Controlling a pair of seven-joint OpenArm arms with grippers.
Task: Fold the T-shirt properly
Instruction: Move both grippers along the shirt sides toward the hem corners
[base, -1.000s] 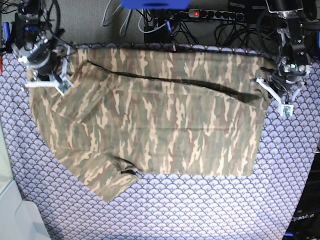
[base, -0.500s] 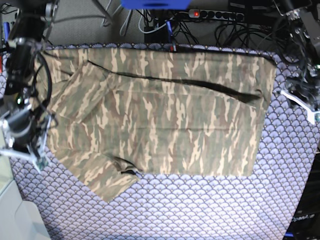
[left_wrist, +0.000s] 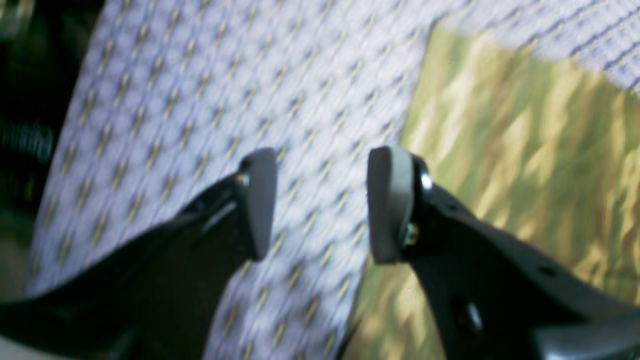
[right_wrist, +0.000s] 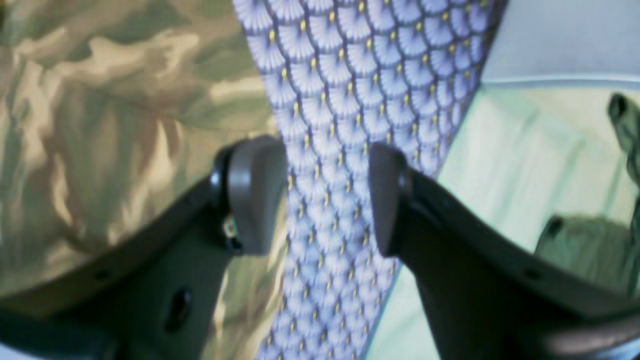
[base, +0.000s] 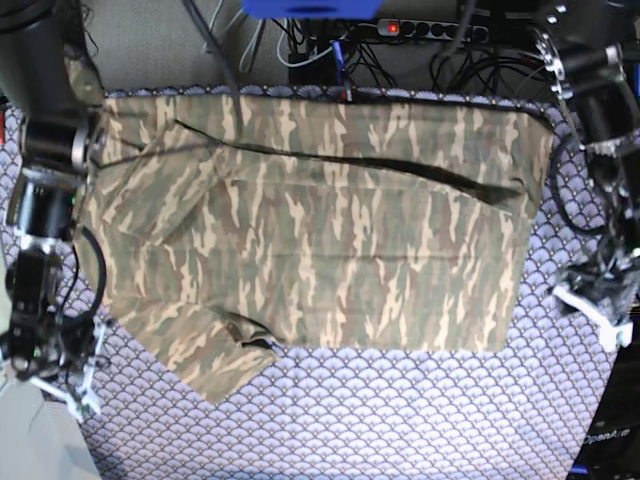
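Cloth lies flat and partly folded: the T-shirt (base: 310, 240) spreads across the purple-covered worktop (base: 400, 420), one sleeve jutting at its near corner. Both hands stand open and empty, left hand (left_wrist: 320, 205) and right hand (right_wrist: 327, 192) each over bare covering beside a shirt edge. Judging through blur, a low pinch could snag the covering too, dragging it.

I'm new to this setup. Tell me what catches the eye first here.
The camouflage T-shirt spreads across most of the purple scale-patterned table cloth, one sleeve jutting toward the near edge. The right gripper and the left gripper hang open off the shirt's two sides, holding nothing. Behind the table lies a tangle of cables.
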